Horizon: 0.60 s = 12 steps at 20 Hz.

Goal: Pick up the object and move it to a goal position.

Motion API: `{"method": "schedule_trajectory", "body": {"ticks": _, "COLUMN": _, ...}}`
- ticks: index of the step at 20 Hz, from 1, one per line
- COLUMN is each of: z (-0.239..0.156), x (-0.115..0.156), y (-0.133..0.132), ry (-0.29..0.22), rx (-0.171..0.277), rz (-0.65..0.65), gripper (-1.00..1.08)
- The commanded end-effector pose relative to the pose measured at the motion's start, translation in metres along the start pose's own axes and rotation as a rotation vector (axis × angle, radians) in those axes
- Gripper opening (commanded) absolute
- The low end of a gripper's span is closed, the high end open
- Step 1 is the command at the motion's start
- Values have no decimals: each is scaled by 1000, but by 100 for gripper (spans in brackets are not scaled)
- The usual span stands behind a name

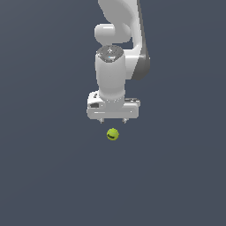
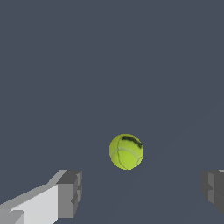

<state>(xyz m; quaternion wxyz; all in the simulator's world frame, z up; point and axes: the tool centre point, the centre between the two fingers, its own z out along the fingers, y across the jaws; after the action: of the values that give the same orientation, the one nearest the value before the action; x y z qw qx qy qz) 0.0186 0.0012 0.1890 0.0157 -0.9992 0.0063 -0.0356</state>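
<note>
While the arm points down, its pincer point(image 1: 113, 120) gapes wide, empty, near the ball point(image 1: 112, 134).

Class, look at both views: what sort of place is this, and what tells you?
Probably a simulated test scene, not a real room: a featureless grey ground, one white gripper with fingers wide apart, and a lone yellow-green ball.

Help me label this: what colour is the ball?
Yellow-green ball, dark mark, pale seams; wrist view.

White tool point(image 1: 113, 120) downward, fingers point(image 2: 69, 194) wide apart.
</note>
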Motion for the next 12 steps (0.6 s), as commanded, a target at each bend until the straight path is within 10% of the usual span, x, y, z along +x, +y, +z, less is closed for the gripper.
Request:
{"method": "schedule_trajectory", "body": {"ticks": 1, "z": 7, "x": -1, "y": 1, "ry": -6, "rx": -3, "rz": -35, "gripper": 100}}
{"method": "schedule_trajectory", "body": {"ticks": 12, "z": 56, "x": -13, "y": 5, "ry": -45, "rx": -17, "rz": -303, "gripper": 100}}
